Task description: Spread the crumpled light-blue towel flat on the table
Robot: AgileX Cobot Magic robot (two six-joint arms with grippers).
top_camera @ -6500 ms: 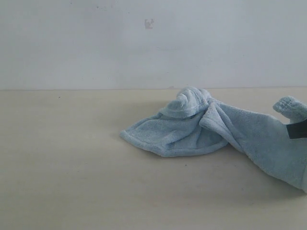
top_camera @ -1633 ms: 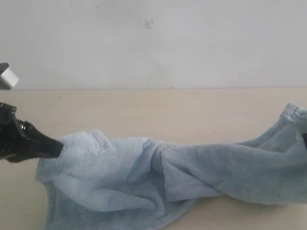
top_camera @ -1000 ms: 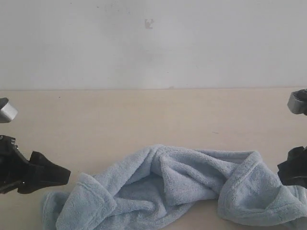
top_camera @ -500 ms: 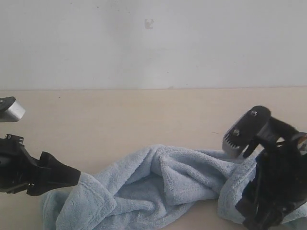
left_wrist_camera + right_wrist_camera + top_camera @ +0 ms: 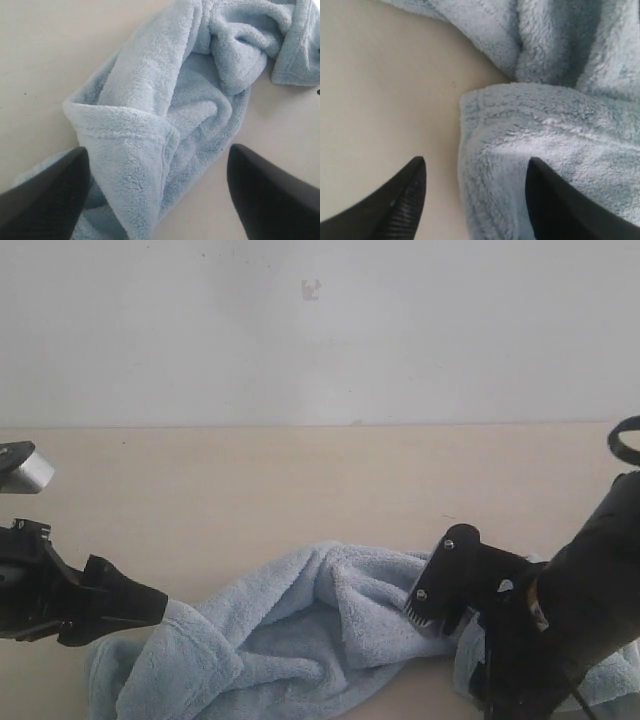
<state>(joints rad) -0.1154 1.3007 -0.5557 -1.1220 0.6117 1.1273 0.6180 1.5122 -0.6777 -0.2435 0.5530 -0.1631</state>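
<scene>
So, I see towel [image 5: 300, 630] crumpled on table [image 5: 250, 490]; left gripper [image 5: 157, 150] gaping astride folded end, right gripper [image 5: 475, 162] open over hemmed corner.

There is one towel [image 5: 300, 635], one table [image 5: 250, 480], and two end effectors: left end effector [image 5: 157, 150] and right end effector [image 5: 476, 162].

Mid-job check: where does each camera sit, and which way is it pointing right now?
Exterior: off the arms, looking across the table toward the wall; the towel lies nearest, with the left gripper at left and the right arm at right.
Left wrist: on the left arm, looking down at the towel's folded end; both open jaws show.
Right wrist: on the right arm, looking down at a hemmed towel corner; the right gripper shows open jaws.
Shared: all three see towel and table.
</scene>
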